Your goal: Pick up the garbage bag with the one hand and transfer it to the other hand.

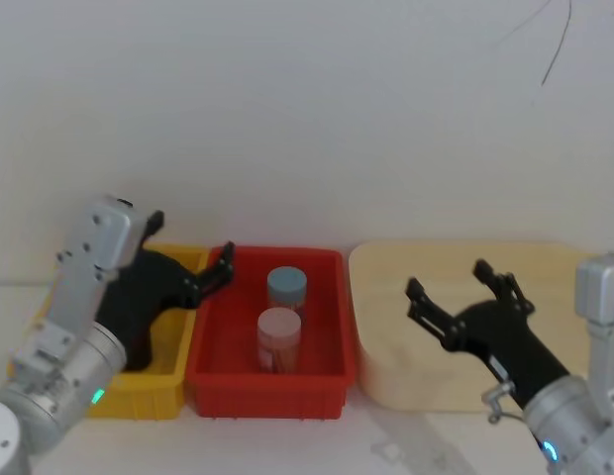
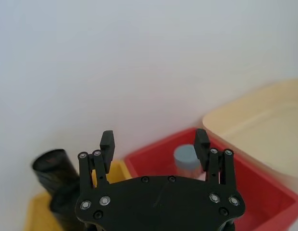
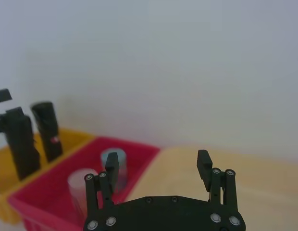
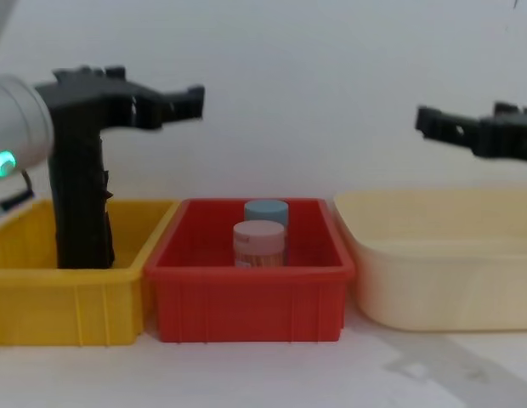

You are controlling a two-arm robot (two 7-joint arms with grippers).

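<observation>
Left claw (image 2: 155, 142): jaws spread, nothing held, poised above the yellow bin (image 4: 42, 297). Garbage bag (image 4: 81, 204): standing upright in that bin (a 2nd black roll (image 3: 47, 127) just beside it). Right claw (image 1: 449, 279): spread, empty, over the cream tub (image 4: 442, 289). Red bin (image 4: 246, 306) between: 2 jars (image 4: 259, 242).

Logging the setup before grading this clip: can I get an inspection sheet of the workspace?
Surface: white table, bins in a row.
Job's things: garbage bag upright in yellow bin, ungripped.
Clutter: red-marked roll beside it; two jars in red bin; cream tub.
Grippers: left gripper open, above where yellow and red bins meet; right gripper open above tub.
Cables: thin grey loop at right arm.
Surroundings: plain white wall.
</observation>
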